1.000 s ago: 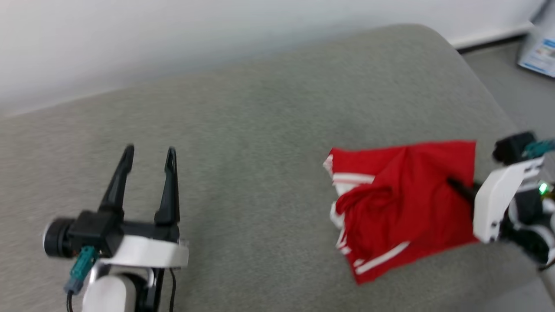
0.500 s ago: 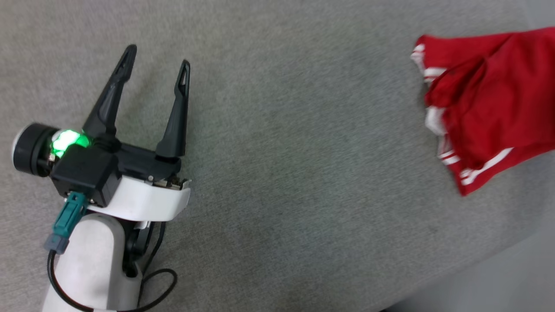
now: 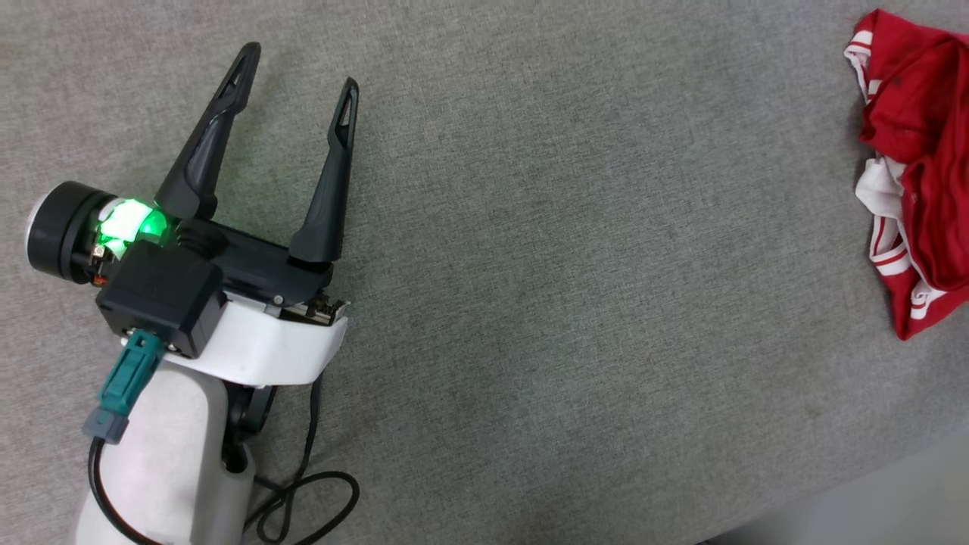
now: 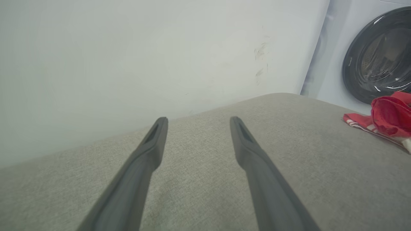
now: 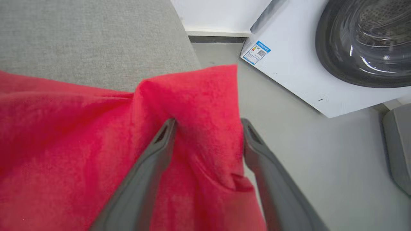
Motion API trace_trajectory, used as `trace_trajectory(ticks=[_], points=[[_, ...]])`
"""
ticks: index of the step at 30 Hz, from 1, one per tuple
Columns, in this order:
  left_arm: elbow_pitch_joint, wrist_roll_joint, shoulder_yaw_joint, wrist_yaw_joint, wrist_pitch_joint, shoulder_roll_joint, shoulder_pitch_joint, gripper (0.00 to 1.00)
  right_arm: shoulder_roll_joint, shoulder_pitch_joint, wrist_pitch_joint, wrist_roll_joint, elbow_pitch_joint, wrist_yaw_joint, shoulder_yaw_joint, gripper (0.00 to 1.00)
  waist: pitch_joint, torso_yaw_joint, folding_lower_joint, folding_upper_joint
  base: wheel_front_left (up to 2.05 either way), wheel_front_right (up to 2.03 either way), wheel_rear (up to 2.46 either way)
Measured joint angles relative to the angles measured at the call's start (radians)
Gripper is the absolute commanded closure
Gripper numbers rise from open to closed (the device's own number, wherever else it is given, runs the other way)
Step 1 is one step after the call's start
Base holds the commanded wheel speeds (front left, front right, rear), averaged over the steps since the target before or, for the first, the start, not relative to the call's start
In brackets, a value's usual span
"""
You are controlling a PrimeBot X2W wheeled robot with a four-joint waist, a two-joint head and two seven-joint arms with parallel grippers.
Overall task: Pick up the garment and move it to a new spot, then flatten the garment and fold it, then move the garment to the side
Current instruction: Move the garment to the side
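While the right gripper (image 5: 208, 122) stands with fingers spread, loose red folds of the garment (image 5: 64, 144) between them, the jersey lies bunched near the edge of the grey cushion (image 3: 568, 265). The left gripper (image 3: 299, 66) hovers open, well apart from it. Beyond, the right wrist view catches a blue-edged QR sticker (image 5: 256, 52) on the washing machine (image 5: 305, 73), its print too small to read.

Entry: left gripper (image 4: 198, 120), two long dark tapered fingers, rising from 6 o'clock, spread wide; grey woven-fabric cushioned surface (image 4: 199, 192) beneath; red crumpled cloth garment (image 4: 385, 118) (white stripe trim along its edge) at 3 o'clock, lying on that surface; white washing machine (image 4: 334, 64) with dark round glass door, 2 o'clock; pale plain wall (image 4: 128, 57), 12 o'clock.
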Motion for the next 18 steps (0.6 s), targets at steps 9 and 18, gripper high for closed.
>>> trace_trajectory(ticks=[9,18], points=[[0.074,-0.034,-0.002,0.019,-0.046,-0.027,0.039,0.00,0.069,0.016,-0.178,-0.147,0.004,0.000,-0.170,0.00,-0.097,0.017,0.0000,0.0000,0.00,0.00,0.00],[0.158,-0.075,0.020,0.063,-0.071,-0.055,0.173,0.00,0.183,0.238,-0.235,-0.156,-0.168,0.000,-0.185,0.00,-0.277,0.068,-0.0002,0.0000,0.00,0.00,0.00]])
